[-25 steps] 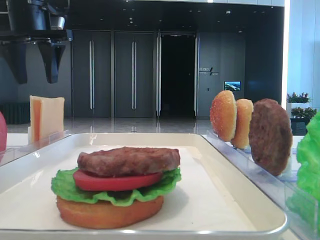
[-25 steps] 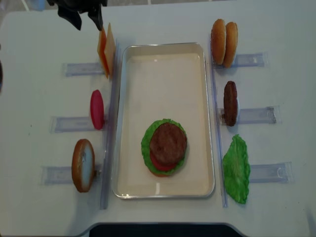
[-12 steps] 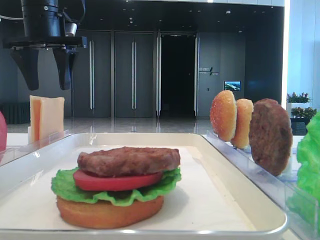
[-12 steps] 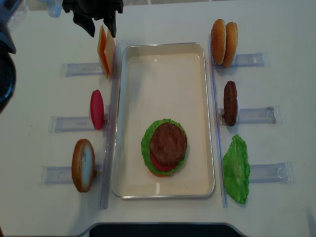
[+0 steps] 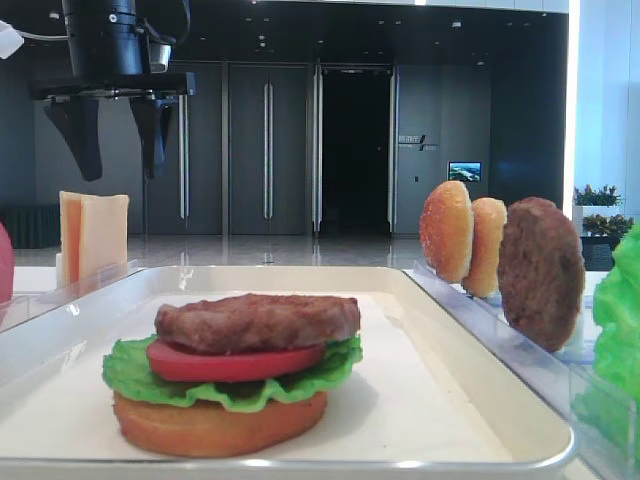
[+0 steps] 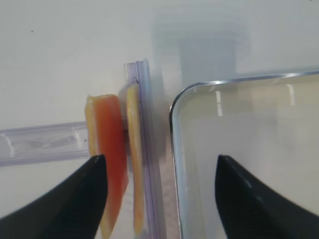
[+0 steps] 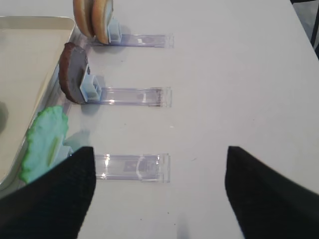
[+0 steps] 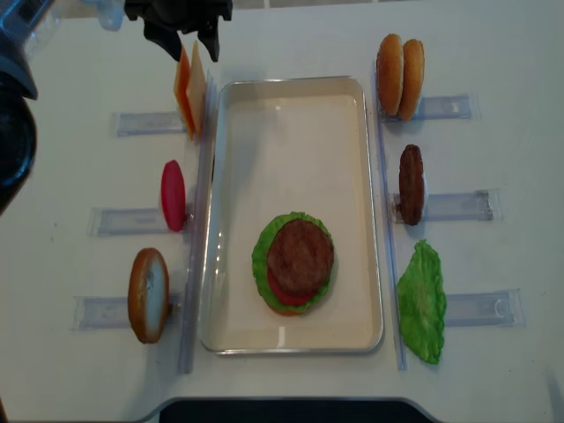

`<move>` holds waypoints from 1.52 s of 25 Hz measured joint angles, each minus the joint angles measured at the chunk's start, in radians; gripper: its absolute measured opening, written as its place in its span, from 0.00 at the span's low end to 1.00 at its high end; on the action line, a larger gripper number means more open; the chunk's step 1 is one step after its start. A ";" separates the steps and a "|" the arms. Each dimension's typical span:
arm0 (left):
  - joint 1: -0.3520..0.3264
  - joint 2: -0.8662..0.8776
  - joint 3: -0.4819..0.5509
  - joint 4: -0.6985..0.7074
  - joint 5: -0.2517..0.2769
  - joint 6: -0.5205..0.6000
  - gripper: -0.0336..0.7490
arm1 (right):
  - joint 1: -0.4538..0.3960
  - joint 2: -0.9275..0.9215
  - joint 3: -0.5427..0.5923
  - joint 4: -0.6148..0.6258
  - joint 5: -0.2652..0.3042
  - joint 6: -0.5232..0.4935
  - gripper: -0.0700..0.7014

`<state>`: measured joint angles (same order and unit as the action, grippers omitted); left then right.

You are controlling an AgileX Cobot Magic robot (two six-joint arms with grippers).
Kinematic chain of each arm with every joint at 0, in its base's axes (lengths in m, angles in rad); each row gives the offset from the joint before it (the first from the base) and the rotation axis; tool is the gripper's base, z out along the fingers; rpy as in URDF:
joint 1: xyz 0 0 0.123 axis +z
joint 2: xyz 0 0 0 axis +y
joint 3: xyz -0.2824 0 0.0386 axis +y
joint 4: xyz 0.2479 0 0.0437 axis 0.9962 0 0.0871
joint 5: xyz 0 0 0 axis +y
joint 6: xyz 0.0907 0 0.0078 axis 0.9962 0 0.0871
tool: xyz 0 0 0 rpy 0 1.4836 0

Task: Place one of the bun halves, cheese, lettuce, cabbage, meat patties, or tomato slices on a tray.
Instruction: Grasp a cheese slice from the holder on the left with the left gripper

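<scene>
The left end effector point(image 8: 187, 40) hovers with its jaws spread above the upright cheese point(image 8: 189, 91) slices, racked just beside the tray point(image 8: 291, 344) on the white counter point(image 8: 493, 53).

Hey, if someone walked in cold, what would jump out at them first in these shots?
The half-built burger near the front of the tray: bun, lettuce, tomato, with a patty on top. Next, the left gripper, open above the upright cheese at the tray's far left corner. Spare ingredients stand on edge in clear racks down both sides.
</scene>
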<state>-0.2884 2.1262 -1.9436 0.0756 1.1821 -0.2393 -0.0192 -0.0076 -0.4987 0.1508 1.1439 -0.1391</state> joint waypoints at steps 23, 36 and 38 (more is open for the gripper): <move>-0.020 0.037 0.000 0.023 -0.002 -0.005 0.70 | 0.000 0.000 0.000 0.000 0.000 0.000 0.79; -0.020 0.078 0.000 0.062 0.032 -0.005 0.70 | 0.000 0.000 0.000 0.000 0.000 0.000 0.79; -0.020 0.084 0.000 0.067 0.033 -0.005 0.70 | 0.000 0.000 0.000 0.000 0.000 0.000 0.79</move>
<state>-0.3086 2.2101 -1.9436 0.1425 1.2151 -0.2441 -0.0192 -0.0076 -0.4983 0.1508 1.1439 -0.1391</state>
